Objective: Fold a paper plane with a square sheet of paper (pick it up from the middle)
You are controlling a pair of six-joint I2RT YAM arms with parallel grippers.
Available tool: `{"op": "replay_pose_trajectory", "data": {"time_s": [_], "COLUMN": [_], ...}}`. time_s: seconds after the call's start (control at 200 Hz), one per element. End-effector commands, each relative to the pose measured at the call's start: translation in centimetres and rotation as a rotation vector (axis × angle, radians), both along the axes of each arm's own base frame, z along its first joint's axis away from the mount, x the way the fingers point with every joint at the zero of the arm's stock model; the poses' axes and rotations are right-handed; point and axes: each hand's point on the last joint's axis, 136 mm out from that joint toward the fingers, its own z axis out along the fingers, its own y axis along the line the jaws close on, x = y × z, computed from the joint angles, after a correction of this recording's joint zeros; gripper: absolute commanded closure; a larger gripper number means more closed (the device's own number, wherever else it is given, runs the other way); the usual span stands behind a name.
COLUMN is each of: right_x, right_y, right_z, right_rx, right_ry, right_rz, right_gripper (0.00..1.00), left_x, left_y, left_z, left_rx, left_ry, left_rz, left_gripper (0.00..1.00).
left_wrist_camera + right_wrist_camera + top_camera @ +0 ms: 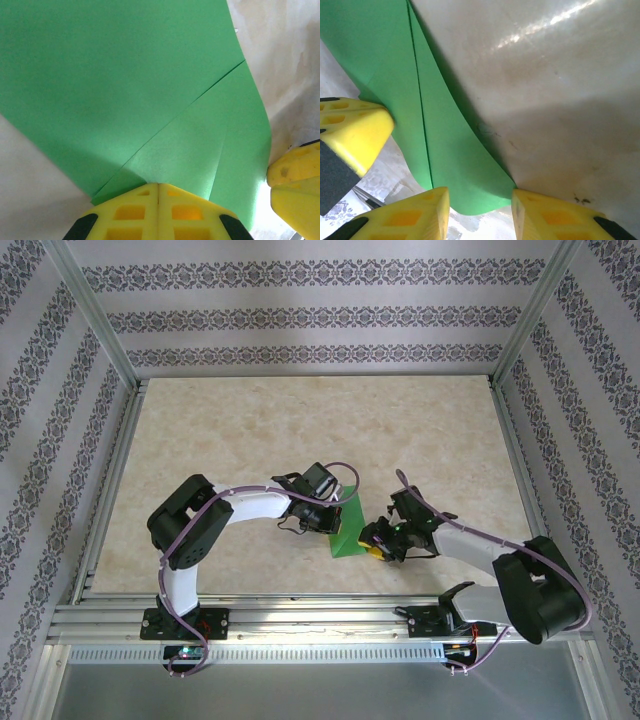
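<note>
The green sheet of paper lies on the table between the two arms, folded into layers with straight creases. My left gripper is shut on the paper's lower edge, its yellow fingers pressed together. My right gripper is open just right of the paper. In the right wrist view the paper's curved bottom corner fills the gap between its two fingers, reaching both. The left gripper's yellow finger shows there too, against the paper's left side.
The beige marbled table stretches far and left of the arms. An aluminium rail runs along the near edge, and frame posts and patterned walls close in the sides and back.
</note>
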Motion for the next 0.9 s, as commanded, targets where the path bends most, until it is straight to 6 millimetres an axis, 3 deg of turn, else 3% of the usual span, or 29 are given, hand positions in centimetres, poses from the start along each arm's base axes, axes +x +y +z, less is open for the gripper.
{"op": "replay_pose_trajectory", "data": {"time_s": [0.0, 0.13, 0.345, 0.6, 0.894], "right_x": [2.7, 3.0, 4.2, 6.4, 7.6], "right_y": [1.4, 1.4, 1.7, 1.4, 1.7], "right_z": [1.7, 2.0, 2.0, 2.1, 1.5], "right_rx": [0.021, 0.015, 0.008, 0.043, 0.099], "right_ry": [-0.13, -0.147, -0.166, -0.195, -0.18], "right_rz": [0.019, 0.016, 0.03, 0.037, 0.072], "right_gripper": [0.64, 0.68, 0.58, 0.56, 0.65], "left_x": [-0.4, -0.3, -0.4, -0.4, -0.2], "left_y": [1.0, 0.8, 0.7, 0.7, 0.5], "left_z": [-1.2, -1.0, -1.0, -0.9, -0.4], "left_rx": [0.023, 0.011, 0.004, 0.001, -0.016], "left_ry": [0.027, 0.026, 0.03, 0.035, 0.031], "left_rz": [-0.001, -0.004, -0.011, -0.009, 0.001], "left_gripper": [1.0, 1.0, 1.0, 1.0, 1.0]}}
